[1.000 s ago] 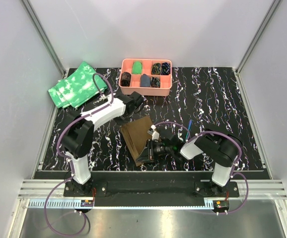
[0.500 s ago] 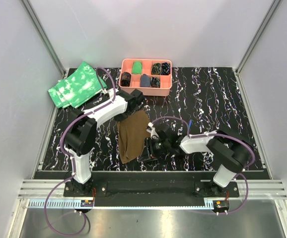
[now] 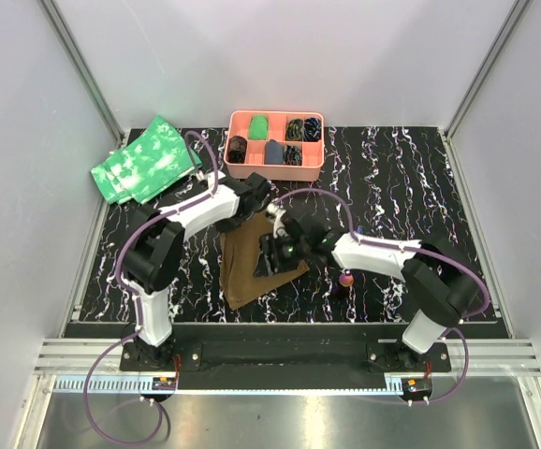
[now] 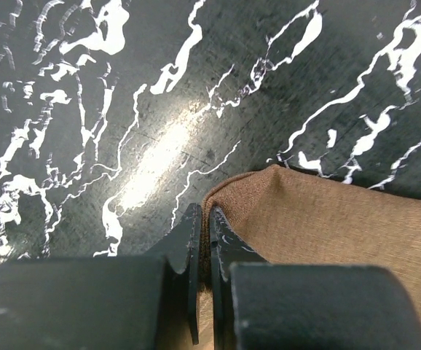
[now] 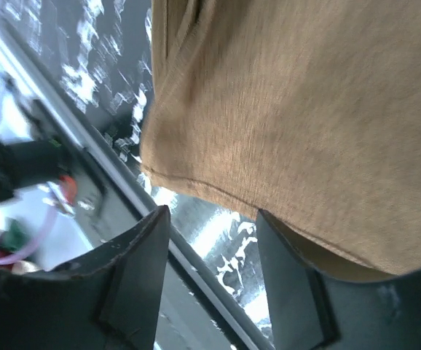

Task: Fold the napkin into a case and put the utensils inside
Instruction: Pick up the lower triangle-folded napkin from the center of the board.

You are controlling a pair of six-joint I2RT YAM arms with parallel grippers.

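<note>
Pinching the napkin (image 3: 242,271) at its 12 o'clock corner.
Clamped on that corner with the left gripper (image 4: 205,219), fingers pressed together on brown cloth tented just off the black marbled mat (image 3: 420,187). Poised at the napkin's 3 o'clock edge with the right gripper (image 5: 212,219), fingers apart, gripping nothing. Spread mid-mat at 6 o'clock of the pink tray (image 3: 275,171), with a pink-ended utensil (image 3: 345,279) near, at 3 o'clock.

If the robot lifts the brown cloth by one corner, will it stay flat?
Probably not: the napkin puckers where the left gripper pinches its corner, so it looks floppy. It seems thin, so likely light. Pushed, it would probably bunch up.
</note>
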